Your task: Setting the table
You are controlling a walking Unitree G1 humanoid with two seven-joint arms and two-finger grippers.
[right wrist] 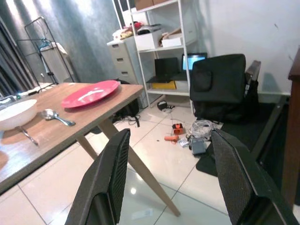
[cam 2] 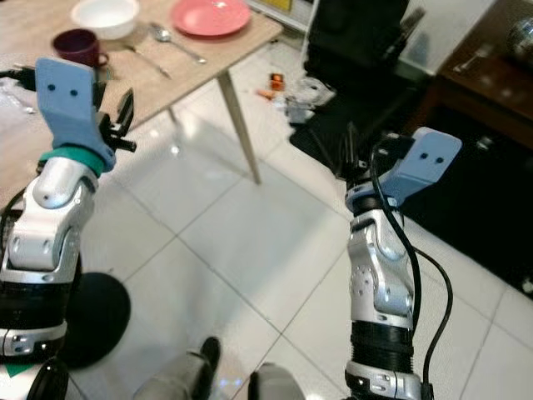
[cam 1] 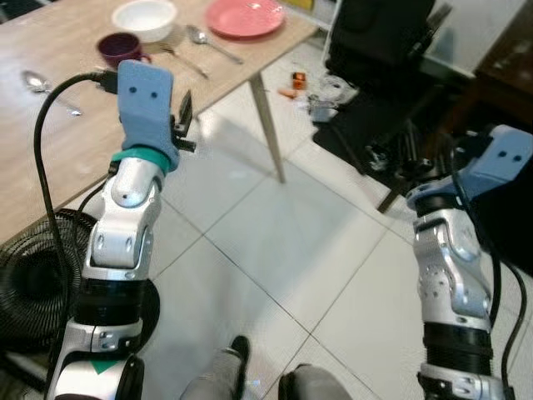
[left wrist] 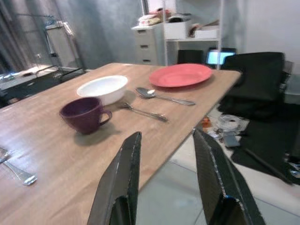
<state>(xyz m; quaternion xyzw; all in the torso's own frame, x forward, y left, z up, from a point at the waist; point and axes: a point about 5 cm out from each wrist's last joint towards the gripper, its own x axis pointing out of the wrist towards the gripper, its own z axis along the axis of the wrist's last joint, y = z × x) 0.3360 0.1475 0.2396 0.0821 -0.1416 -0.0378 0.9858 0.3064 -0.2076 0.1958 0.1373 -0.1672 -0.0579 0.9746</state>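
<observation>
Evidently the robot stood on white floor tiles beside a wooden tabletop [cam 1: 50, 175], approaching rather than handling anything. On it lay a pink plate [cam 1: 246, 17], a white bowl [cam 1: 145, 18], a dark purple mug [cam 1: 122, 48], a spoon [cam 1: 212, 43] and a fork [left wrist: 143, 111] between bowl and plate, and another spoon [cam 1: 43, 87] well apart nearer the robot. The left hand [left wrist: 171, 180], fingers apart and empty, hovered at the table's edge, pointing toward the plate. The right hand [right wrist: 176, 180], also spread and empty, hung over the floor, away from the table. Judging by this, the setting had barely begun; the next move called for reaching in over the edge to a first piece, probably the mug or cutlery.
</observation>
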